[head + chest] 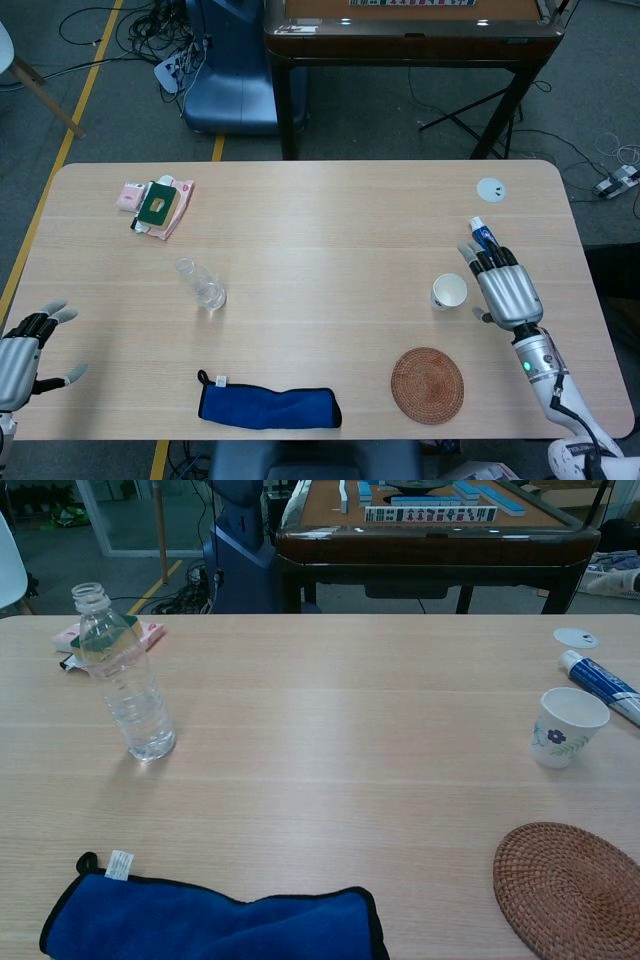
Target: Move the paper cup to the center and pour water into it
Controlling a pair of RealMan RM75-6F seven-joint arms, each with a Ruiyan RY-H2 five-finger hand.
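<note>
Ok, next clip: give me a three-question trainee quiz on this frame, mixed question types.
1. True or false: the right hand already grips the paper cup.
2. Multiple choice: the water bottle is A) capped, lying down; B) uncapped, upright; C) held by the left hand.
3. Which object lies nearest the table's front edge, below the bottle in the head view?

Key: 1. False; the hand is beside the cup, apart from it. 2. B. 3. The blue cloth.

Grey floor [90,110] with yellow tape lines [75,130], tangled cables [165,45], a dark wooden mahjong table [435,530] and a blue base [230,85] behind.
</note>
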